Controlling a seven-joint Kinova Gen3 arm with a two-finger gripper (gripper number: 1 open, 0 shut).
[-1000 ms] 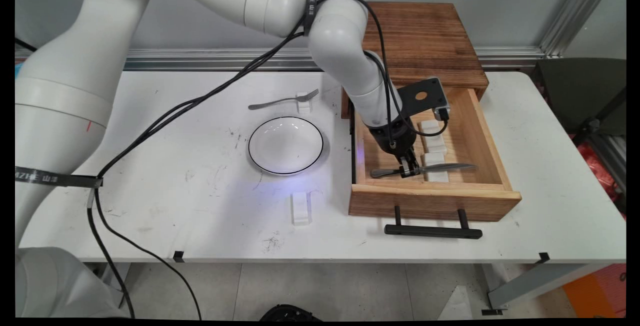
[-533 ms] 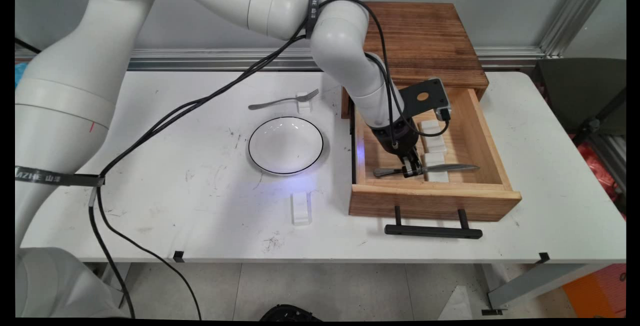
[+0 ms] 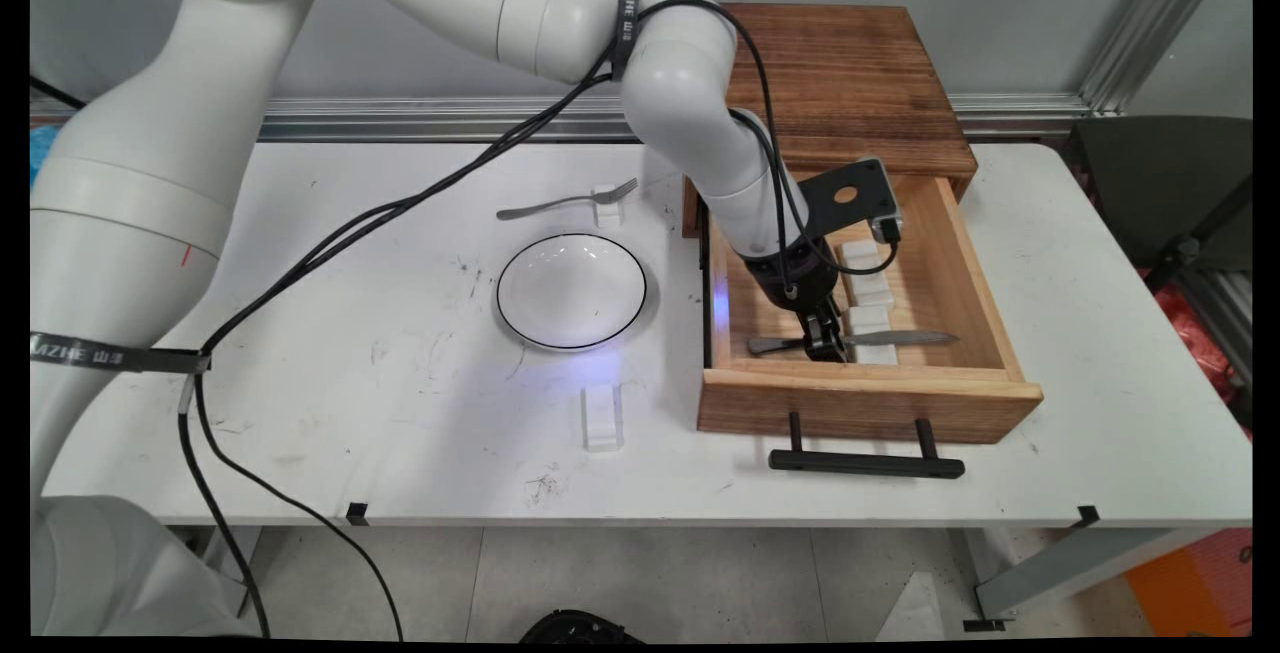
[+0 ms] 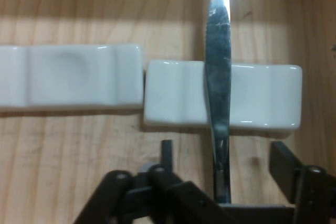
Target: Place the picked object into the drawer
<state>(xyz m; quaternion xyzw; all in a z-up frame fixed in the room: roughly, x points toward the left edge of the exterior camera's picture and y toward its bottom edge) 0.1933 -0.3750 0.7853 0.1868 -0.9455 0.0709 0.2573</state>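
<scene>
A metal knife lies across the front of the open wooden drawer, resting on a white ceramic rest. My gripper reaches down into the drawer over the knife's handle. In the hand view the knife runs up the middle between the two black fingers. The gripper is open, with a gap on each side of the handle. A second white rest lies beside the first.
The drawer sticks out of a dark wooden cabinet, its black handle toward the table's near edge. On the table to its left are a white black-rimmed plate, a fork on a small rest, and another white rest.
The gripper has sunk a little lower into the drawer, down around the knife's handle. The knife, plate and fork have stayed put.
</scene>
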